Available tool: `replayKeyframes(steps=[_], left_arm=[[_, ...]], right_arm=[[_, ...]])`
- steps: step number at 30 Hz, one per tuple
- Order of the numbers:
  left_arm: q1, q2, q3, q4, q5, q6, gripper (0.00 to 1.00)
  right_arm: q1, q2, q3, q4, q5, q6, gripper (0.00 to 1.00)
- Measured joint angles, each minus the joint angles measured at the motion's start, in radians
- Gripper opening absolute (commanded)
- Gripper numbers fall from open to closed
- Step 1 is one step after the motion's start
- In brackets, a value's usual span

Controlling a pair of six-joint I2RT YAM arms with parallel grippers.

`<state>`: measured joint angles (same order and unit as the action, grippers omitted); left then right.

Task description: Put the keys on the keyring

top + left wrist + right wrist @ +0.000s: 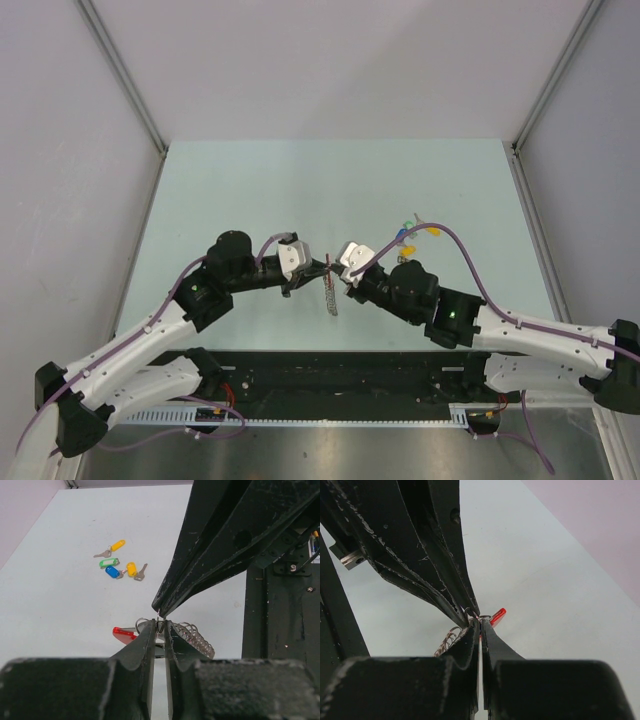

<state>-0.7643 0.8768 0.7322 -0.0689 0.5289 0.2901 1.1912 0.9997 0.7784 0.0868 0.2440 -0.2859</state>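
My left gripper [160, 628] and my right gripper [479, 624] are both closed tight on the keyring [125, 634], tip against tip above the table [60, 610], and the keys [120, 562] lie together well apart from it.

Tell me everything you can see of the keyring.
The keyring is a glossy red plastic-looking tab joined to a thin silvery wire ring and a looped grey metal chain. It is held between the arms, mid-table, pinched at the wire ring by the shut left gripper and right gripper, tips meeting. The tab juts sideways; the chain bunches opposite. The keys lie apart, none attached.
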Motion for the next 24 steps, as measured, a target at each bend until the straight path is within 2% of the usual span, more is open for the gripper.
replayKeyframes(steps=[5,11,13,15,17,24], left_arm=[[0.001,0.000,0.000,0.000,-0.001,-0.003,0.01],[0.002,0.004,0.000,0.003,-0.003,-0.010,0.00],[0.002,0.007,0.000,0.006,-0.003,-0.011,0.00],[0.002,0.007,0.000,0.008,-0.006,-0.014,0.00],[0.001,0.007,0.000,0.008,-0.009,-0.024,0.00],[0.000,0.007,0.000,0.009,-0.075,-0.098,0.00]], right_arm=[[0.011,0.010,0.000,0.001,0.023,-0.003,0.00],[0.020,0.011,0.000,0.000,0.048,-0.003,0.00],[0.021,0.011,0.000,0.000,0.053,-0.002,0.06],[0.021,0.011,0.000,0.000,0.056,0.002,0.20],[0.022,0.011,0.000,0.001,0.061,0.006,0.27],[0.021,-0.013,0.000,0.015,0.197,0.060,0.32]])
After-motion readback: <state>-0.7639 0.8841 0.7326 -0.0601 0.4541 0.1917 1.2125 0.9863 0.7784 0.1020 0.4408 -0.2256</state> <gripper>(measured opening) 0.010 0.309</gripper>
